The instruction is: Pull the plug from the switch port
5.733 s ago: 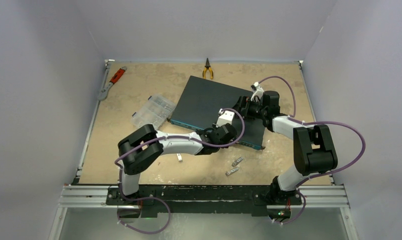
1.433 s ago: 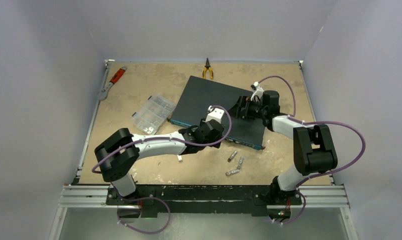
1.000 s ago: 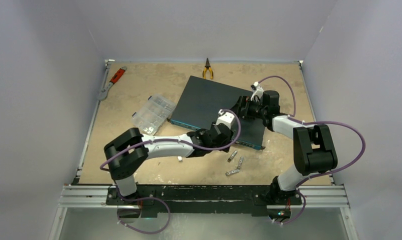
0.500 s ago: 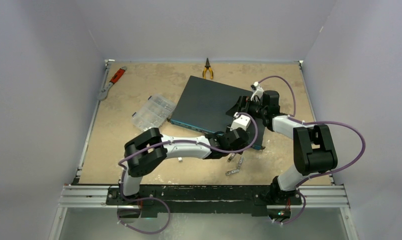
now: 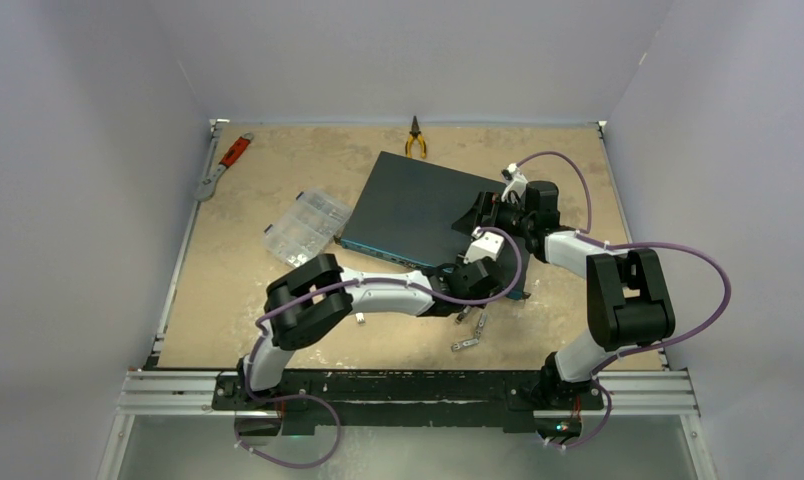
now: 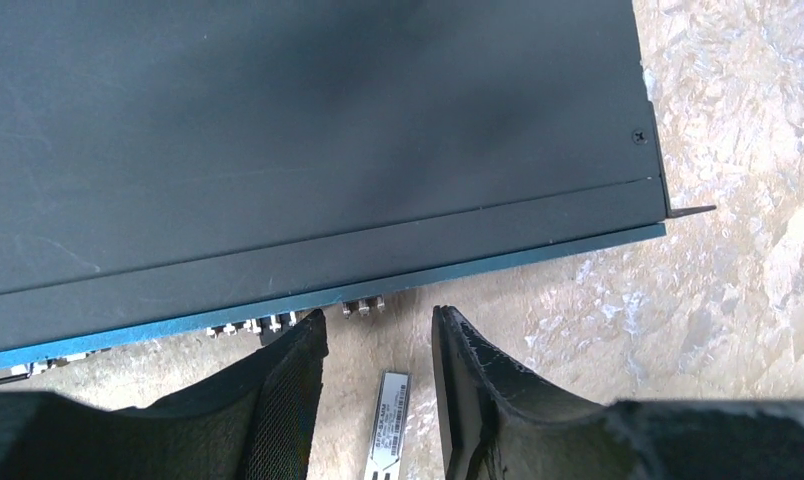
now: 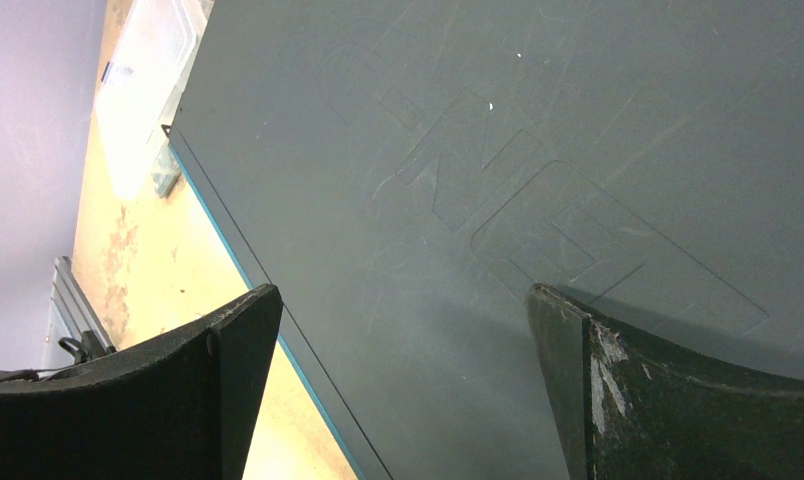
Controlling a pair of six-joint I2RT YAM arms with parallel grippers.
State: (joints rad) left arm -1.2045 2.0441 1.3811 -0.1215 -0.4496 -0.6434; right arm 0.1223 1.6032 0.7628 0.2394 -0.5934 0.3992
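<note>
The switch [image 5: 418, 205] is a flat dark-teal box lying at an angle mid-table; its top fills the left wrist view [image 6: 308, 130] and the right wrist view [image 7: 498, 150]. Small metal plug ends [image 6: 363, 305] stick out of its blue front edge [image 6: 538, 252], with several more [image 6: 243, 325] to the left. My left gripper [image 6: 376, 322] is open and empty right in front of those plug ends, its fingertips close to the edge; from above it [image 5: 475, 275] sits near the front's right end. My right gripper [image 7: 403, 300] is open over the switch's top, at its right side [image 5: 488, 215].
A loose silver module [image 6: 388, 425] lies on the table between my left fingers. Others lie nearby [image 5: 465, 314], [image 5: 464, 345], [image 5: 359, 317]. A clear compartment box [image 5: 306, 226] sits left of the switch. Yellow pliers [image 5: 415, 138] and a red wrench [image 5: 225, 163] lie at the back.
My left arm has swung right along the switch's front edge, from its middle to near its right end. A third loose module has appeared on the table. The right arm has not moved.
</note>
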